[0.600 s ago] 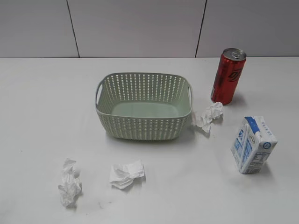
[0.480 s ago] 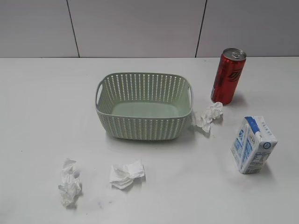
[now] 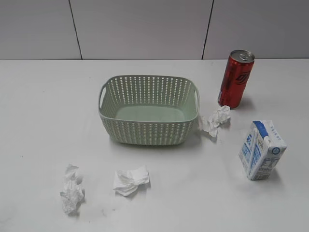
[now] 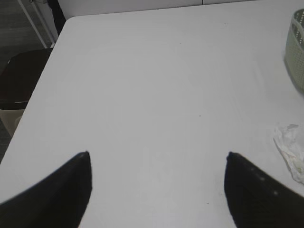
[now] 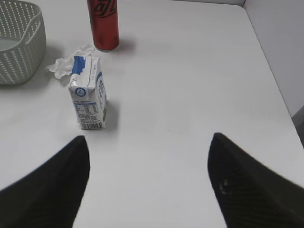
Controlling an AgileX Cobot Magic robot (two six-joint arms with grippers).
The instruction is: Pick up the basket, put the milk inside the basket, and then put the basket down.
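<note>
The sage-green basket [image 3: 148,109] stands empty on the white table, middle of the exterior view; its edge shows in the left wrist view [image 4: 297,47] and in the right wrist view [image 5: 19,42]. The white and blue milk carton [image 3: 260,150] stands upright at the right, also in the right wrist view [image 5: 88,92]. My left gripper [image 4: 157,154] is open and empty over bare table, left of the basket. My right gripper [image 5: 149,137] is open and empty, nearer than the milk and to its right. Neither gripper shows in the exterior view.
A red drink can [image 3: 235,78] stands behind the milk, right of the basket. Crumpled tissues lie beside the basket's right corner [image 3: 215,120] and in front of it [image 3: 130,180] [image 3: 71,189]. The table's left edge [image 4: 42,76] and right edge [image 5: 270,71] show.
</note>
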